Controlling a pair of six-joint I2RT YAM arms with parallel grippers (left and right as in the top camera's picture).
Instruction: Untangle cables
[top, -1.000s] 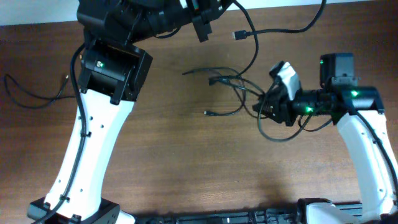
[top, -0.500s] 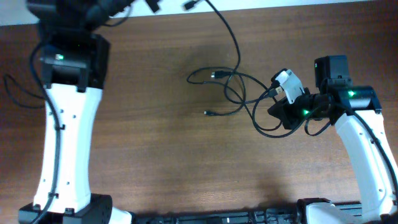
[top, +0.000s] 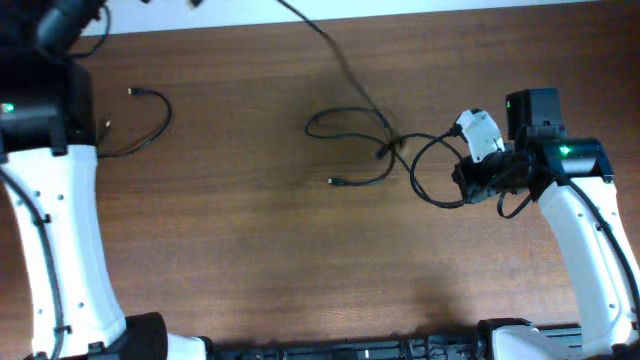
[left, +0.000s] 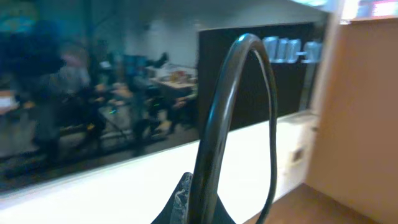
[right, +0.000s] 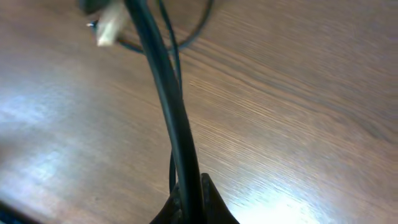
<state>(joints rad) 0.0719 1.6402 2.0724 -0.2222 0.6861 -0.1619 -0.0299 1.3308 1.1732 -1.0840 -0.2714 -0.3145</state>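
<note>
Thin black cables (top: 350, 122) lie in loose loops at the table's middle, crossing in a knot (top: 390, 147). One plug end (top: 330, 181) rests below the loops. One strand (top: 340, 50) runs taut from the knot up past the top edge. My left gripper (left: 200, 202) is shut on a black cable (left: 214, 118), raised off the table and beyond the overhead view's top edge. My right gripper (top: 468, 180) is shut on a cable (right: 165, 93) just right of the knot, low over the table; it also shows in the right wrist view (right: 189, 202).
A separate black cable (top: 150, 125) with a plug end (top: 131, 92) lies at the left, beside the left arm's white link (top: 50, 230). The right arm's white link (top: 590, 240) stands at the right. The table's far edge runs along the top.
The left arm swung left, pulling its strand taut. The loops and knot slid right. The right gripper moved slightly right. The left cable came into view.
</note>
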